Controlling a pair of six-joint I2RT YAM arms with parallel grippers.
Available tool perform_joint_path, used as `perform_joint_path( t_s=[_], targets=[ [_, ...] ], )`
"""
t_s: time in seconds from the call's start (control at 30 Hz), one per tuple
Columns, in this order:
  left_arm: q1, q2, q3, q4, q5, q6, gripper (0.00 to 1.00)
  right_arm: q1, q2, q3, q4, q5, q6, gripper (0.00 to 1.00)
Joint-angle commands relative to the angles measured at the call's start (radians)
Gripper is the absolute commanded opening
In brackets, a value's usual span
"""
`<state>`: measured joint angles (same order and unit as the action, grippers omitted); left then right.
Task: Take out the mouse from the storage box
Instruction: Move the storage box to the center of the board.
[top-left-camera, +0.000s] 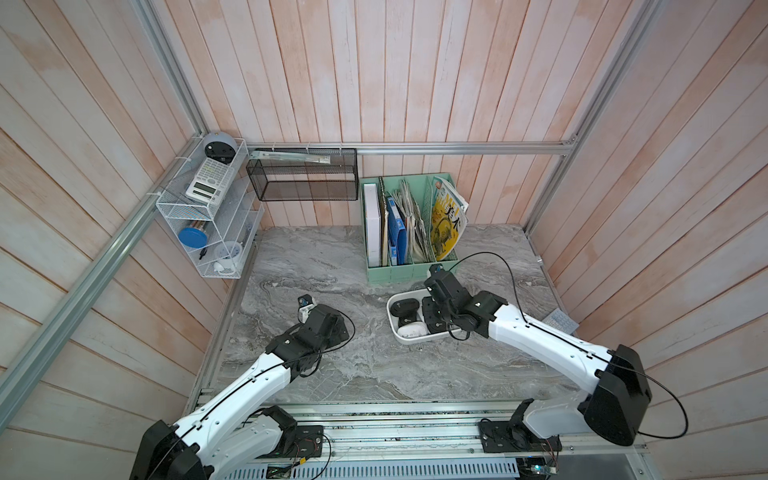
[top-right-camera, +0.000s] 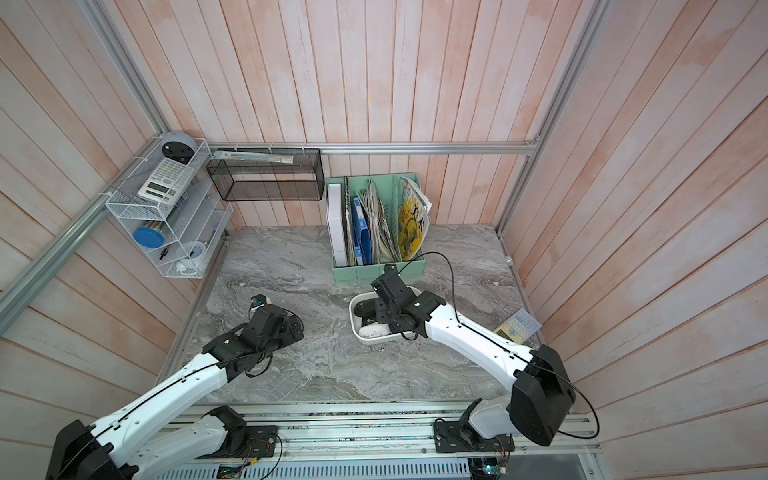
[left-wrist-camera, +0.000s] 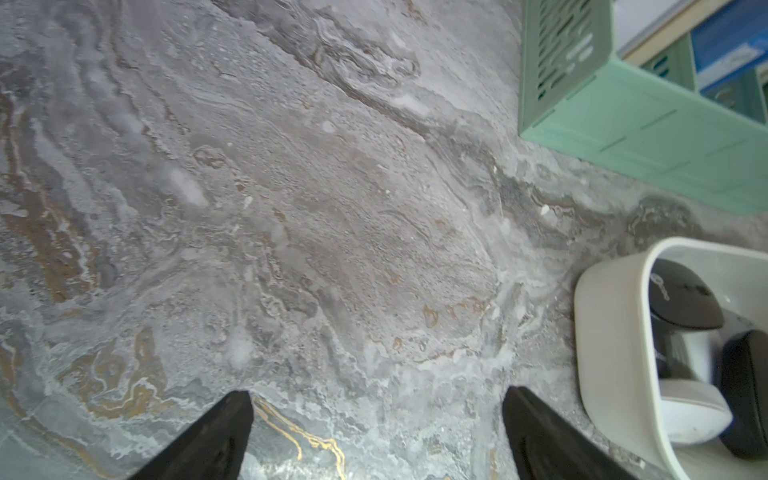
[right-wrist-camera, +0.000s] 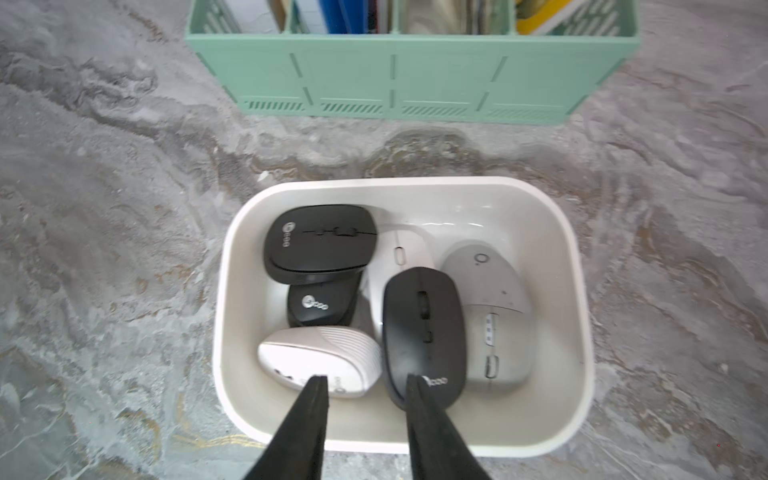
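The right pincer (right-wrist-camera: 365, 380) is hanging half-spread and empty over the storage box (right-wrist-camera: 395, 183), and the left pincer (left-wrist-camera: 378, 397) is gaping idle. Straddling the black mouse (right-wrist-camera: 424, 332) squarely looks wisest.

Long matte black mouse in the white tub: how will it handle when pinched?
Long matte black mouse: rigid shell, probably light. Smooth rounded sides may slip when pinched. It overlaps a smooth white mouse, so lifting may nudge neighbours.
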<state>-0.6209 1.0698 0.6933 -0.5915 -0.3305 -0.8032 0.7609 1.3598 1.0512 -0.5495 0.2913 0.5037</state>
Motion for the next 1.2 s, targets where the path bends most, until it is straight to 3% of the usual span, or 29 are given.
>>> perform_joint_path(
  t_s=[0.0,0.27,0.77,1.17],
  targets=[
    [-0.076,0.100,0.069,-0.006,-0.038,-0.010,1.00,-0.026,-0.060,-0.096,0.053,0.057,0.015,0.39],
    [-0.217,0.357,0.244,0.075,-0.010,-0.021,0.98,-0.083,-0.154,-0.200,0.097,0.057,0.032,0.40],
    [-0.227,0.690,0.468,0.094,0.034,-0.049,0.87,-0.086,-0.189,-0.237,0.122,0.041,0.030,0.43],
    [-0.180,0.744,0.440,0.113,0.030,-0.051,0.55,-0.085,-0.225,-0.250,0.129,0.029,0.026,0.44]
  ],
)
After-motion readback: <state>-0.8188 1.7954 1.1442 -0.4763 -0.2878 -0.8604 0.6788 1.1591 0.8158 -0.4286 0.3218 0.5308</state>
